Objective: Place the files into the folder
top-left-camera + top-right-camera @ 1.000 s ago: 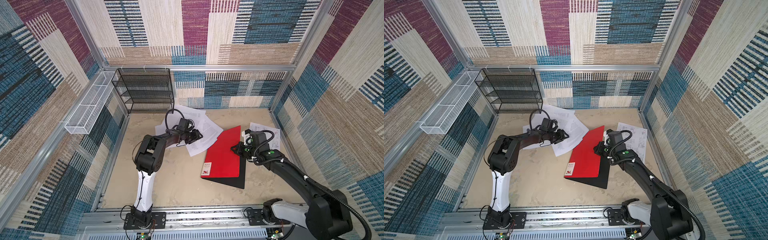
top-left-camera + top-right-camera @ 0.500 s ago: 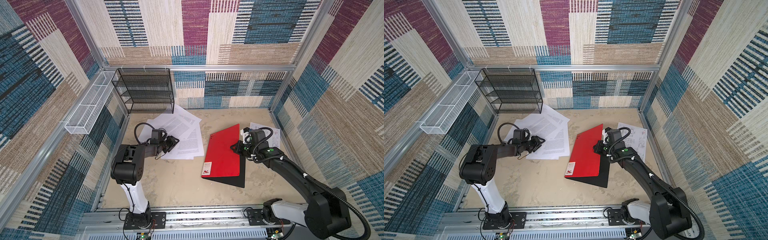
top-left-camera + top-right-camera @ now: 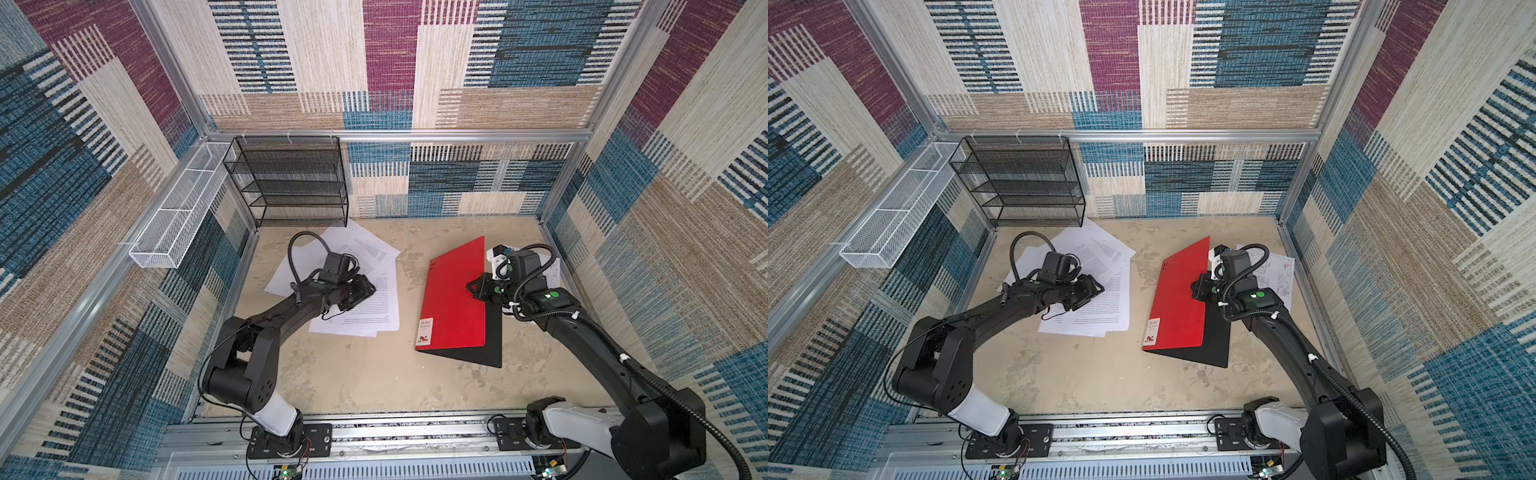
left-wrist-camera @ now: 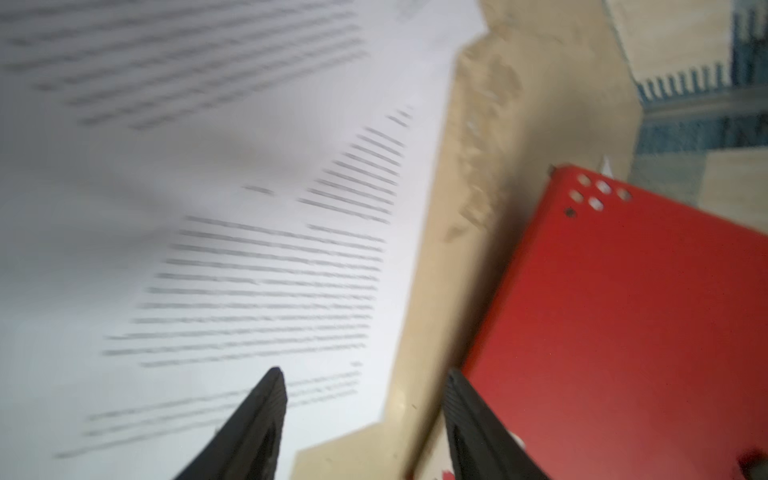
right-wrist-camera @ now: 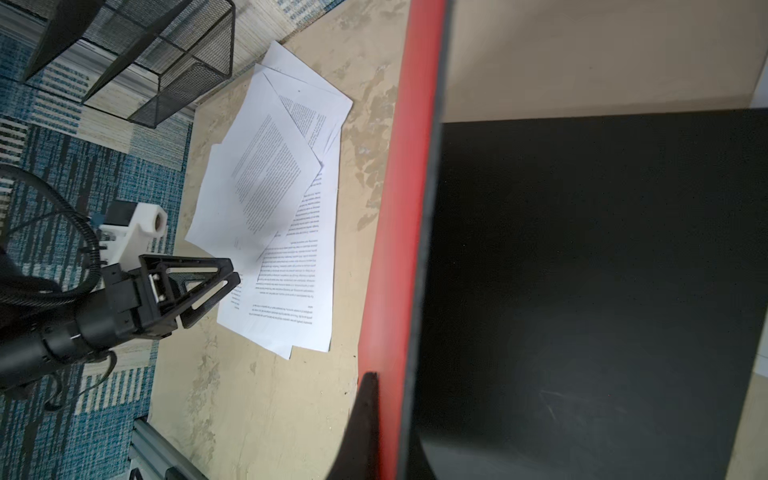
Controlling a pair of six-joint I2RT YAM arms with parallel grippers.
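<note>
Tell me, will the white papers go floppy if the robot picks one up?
Probably floppy: the papers are thin sheets lying flat on the table. They'd likely slide too, since they sit loose in a fanned, overlapping pile, so pushing one may drag others. Lying so flat, an edge could be hard for the open left gripper to pinch.

Holds left gripper (image 4: 365,374) low and forward, jaws parted; clamps right gripper (image 3: 473,287) tight, wrist turned inward.

1. Robotics lab test cell.
2. Aluminium extrusion frame (image 3: 415,135) boxes it in, with patterned woven panels (image 3: 519,62) as walls.
3. Left arm (image 3: 286,309) and right arm (image 3: 590,343) are bolted to a front rail (image 3: 415,432) at a beige worktop (image 3: 374,374).
</note>
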